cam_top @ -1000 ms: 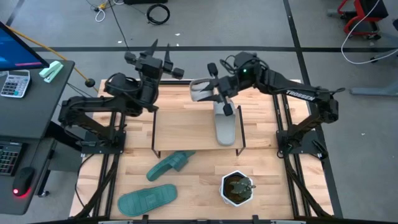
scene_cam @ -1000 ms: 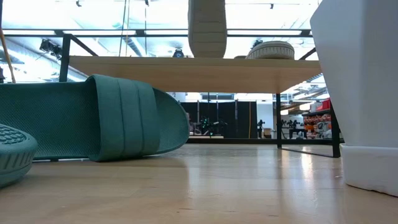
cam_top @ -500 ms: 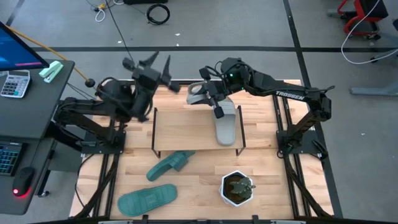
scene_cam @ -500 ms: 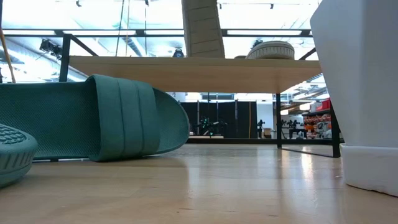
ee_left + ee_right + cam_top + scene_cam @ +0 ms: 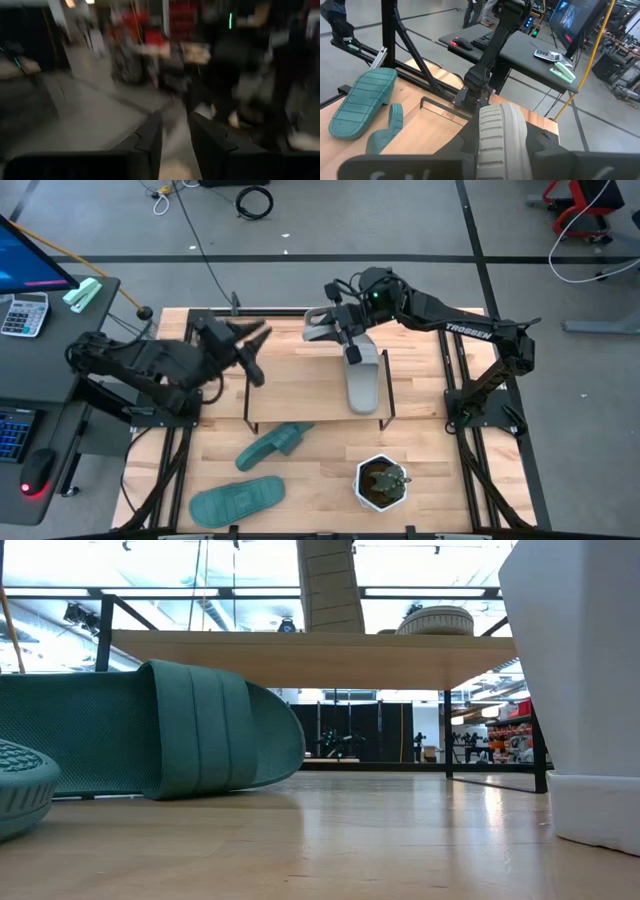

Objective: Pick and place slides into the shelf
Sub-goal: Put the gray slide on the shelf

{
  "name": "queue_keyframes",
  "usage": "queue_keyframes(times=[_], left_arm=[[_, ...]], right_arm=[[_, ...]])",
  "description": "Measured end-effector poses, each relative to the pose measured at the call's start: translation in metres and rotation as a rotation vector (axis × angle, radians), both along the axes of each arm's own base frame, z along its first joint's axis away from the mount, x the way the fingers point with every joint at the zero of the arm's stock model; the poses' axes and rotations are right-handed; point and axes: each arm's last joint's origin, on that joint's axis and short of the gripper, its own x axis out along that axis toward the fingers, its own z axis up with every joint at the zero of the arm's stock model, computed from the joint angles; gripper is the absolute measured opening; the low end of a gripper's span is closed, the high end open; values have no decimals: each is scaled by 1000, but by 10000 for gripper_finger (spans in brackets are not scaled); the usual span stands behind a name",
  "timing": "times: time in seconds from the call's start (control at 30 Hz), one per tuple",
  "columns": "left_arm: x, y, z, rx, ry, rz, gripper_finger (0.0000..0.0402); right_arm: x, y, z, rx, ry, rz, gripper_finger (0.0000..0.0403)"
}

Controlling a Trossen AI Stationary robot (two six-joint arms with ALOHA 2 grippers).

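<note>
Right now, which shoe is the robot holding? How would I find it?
Find the low wooden shelf in the middle of the table. Above its back edge the right gripper holds a light grey slide in the air. The other grey slide lies flat on the shelf; the teal ones lie on the table.

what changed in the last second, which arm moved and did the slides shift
The left gripper swung down from above the table's far edge to the shelf's left end, empty. The right gripper, still clamping a grey slide, drifted slightly left. Other grey slide and teal slides unmoved.
</note>
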Motion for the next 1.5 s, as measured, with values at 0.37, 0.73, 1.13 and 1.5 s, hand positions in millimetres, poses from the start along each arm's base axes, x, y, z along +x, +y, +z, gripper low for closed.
queue_keyframes(times=[0.37,0.73,1.13,1.5], left_arm=[[16,20,-49,-320,308,-185,64],[22,34,-56,-370,370,-203,71],[20,34,-58,-371,401,-198,71],[19,34,-59,-375,417,-191,66]], right_arm=[[0,0,0,1,0,1,68],[7,-2,0,34,-45,-4,68],[15,8,-21,31,-105,-27,67],[19,19,-48,-88,-120,-59,66]])
